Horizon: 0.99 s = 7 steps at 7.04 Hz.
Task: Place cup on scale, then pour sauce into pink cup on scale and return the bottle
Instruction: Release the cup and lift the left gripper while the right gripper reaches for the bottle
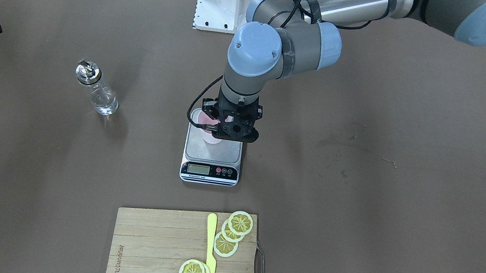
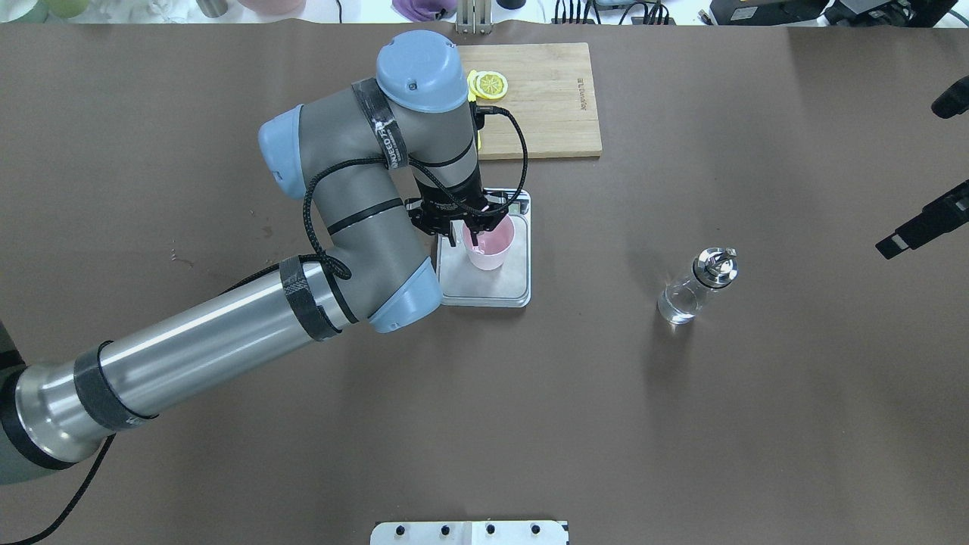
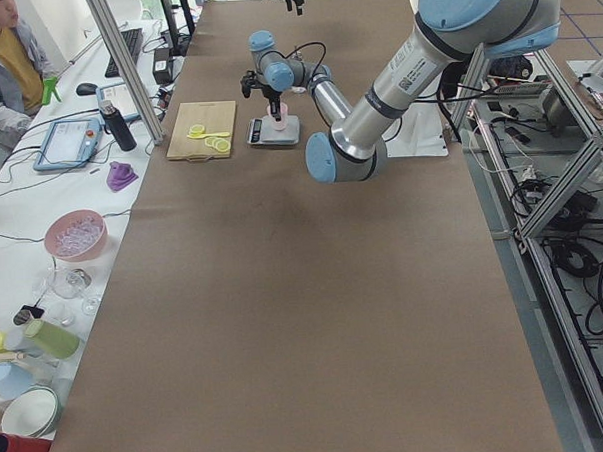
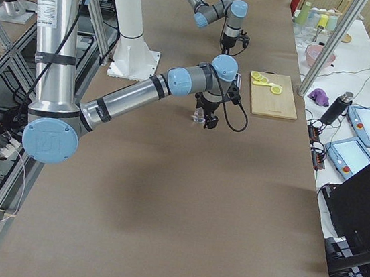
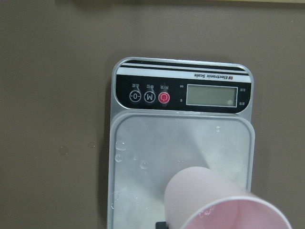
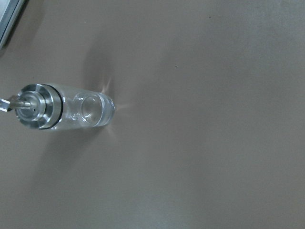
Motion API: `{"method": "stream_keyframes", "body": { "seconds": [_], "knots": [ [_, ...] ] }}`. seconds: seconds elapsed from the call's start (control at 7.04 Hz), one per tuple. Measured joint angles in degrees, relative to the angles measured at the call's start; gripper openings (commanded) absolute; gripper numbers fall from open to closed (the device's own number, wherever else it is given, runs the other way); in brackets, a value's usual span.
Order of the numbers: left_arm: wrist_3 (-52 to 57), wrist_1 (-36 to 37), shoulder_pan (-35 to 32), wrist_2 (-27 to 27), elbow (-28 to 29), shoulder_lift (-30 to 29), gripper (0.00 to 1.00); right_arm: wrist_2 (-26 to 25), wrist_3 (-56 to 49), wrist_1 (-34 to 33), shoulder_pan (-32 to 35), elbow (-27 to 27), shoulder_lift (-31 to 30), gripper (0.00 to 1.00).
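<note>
The pale pink cup point(image 2: 492, 248) is upright over the scale's steel platform point(image 2: 484, 289); I cannot tell whether it rests on it. My left gripper point(image 2: 465, 238) is shut on the cup's rim, one finger inside and one outside. The left wrist view shows the cup point(image 5: 214, 200) at the bottom right and the scale's display strip point(image 5: 183, 95) beyond it. The clear glass bottle point(image 2: 693, 288) with a chrome cap stands on the table well to the scale's right, holding clear liquid. My right gripper point(image 2: 912, 178) is open and empty, high at the right edge, beyond the bottle point(image 6: 62, 112).
A wooden cutting board point(image 1: 153, 247) with several lemon slices point(image 1: 233, 231) and a yellow knife point(image 1: 210, 254) lies just past the scale on the operators' side. The white base plate point(image 1: 223, 2) is at the robot's side. My left arm's elbow hangs over the table beside the scale.
</note>
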Motion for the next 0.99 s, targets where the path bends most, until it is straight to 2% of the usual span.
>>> {"method": "stream_keyframes", "body": {
  "seconds": [0.28, 0.43, 0.57, 0.71, 0.85, 0.99],
  "knots": [
    [0.3, 0.4, -1.8, -0.3, -3.7, 3.0, 0.97, -1.5, 10.4, 0.2, -4.3, 2.3, 3.2, 1.00],
    [0.6, 0.5, -3.3, -0.6, -9.6, 8.1, 0.97, -2.5, 13.9, 1.1, -7.1, 3.2, 4.8, 0.94],
    [1.6, 0.7, -4.9, -0.7, -16.1, 13.9, 0.97, -3.6, 16.5, 4.2, -9.8, 3.5, 5.4, 0.94],
    [3.0, 1.3, -6.2, -0.7, -19.7, 17.3, 0.97, -4.9, 18.5, 8.4, -11.4, 3.5, 4.7, 0.94],
    [4.0, 2.3, -7.3, -0.7, -21.4, 18.9, 0.97, -7.3, 19.5, 15.6, -12.4, 3.5, 1.9, 0.94],
    [4.4, 3.0, -8.2, -0.7, -22.2, 19.6, 0.97, -9.8, 20.7, 27.0, -13.1, 2.6, -2.6, 0.93]
  ]
}}
